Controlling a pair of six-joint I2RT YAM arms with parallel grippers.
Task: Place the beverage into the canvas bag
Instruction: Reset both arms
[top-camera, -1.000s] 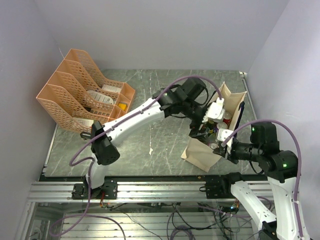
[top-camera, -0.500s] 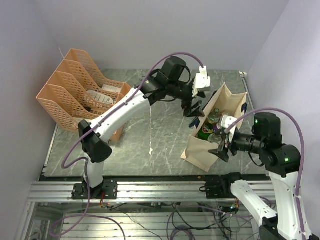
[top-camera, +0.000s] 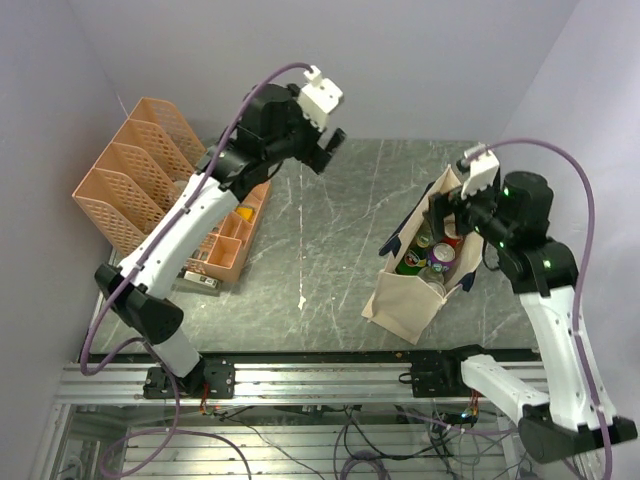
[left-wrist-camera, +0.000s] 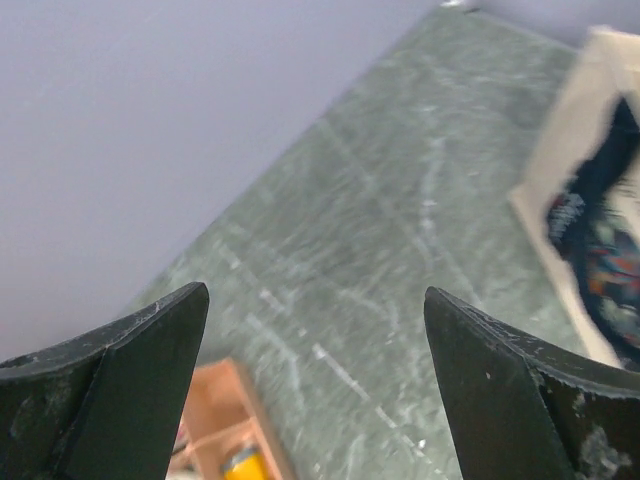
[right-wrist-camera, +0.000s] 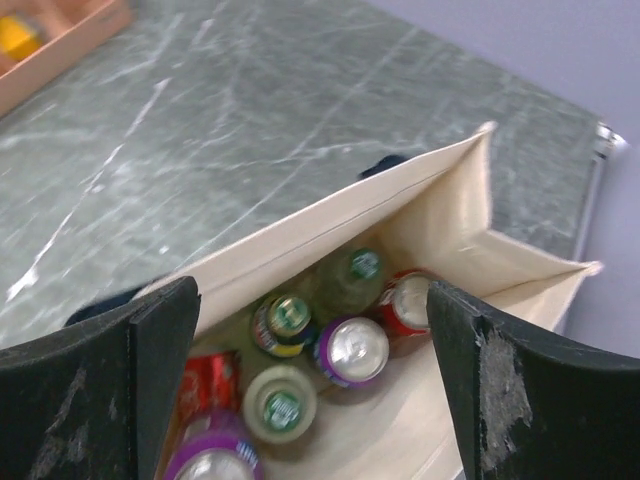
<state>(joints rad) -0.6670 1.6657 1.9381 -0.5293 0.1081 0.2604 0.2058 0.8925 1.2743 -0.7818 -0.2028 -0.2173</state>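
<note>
The canvas bag (top-camera: 398, 305) stands open at the right of the table (top-camera: 320, 230), drinks (right-wrist-camera: 350, 345) packed inside. Our right gripper (right-wrist-camera: 312, 290) hovers above it, our left gripper (left-wrist-camera: 312, 293) high by the orange trays (top-camera: 120, 190), both spread and empty. Placing looks done; next we need only park.

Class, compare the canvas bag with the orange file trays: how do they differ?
The canvas bag is cream cloth; the file trays are orange plastic lattice. The bag is one pouch holding drinks; the trays form several slanted slots. Both stand open-topped on the table.
</note>
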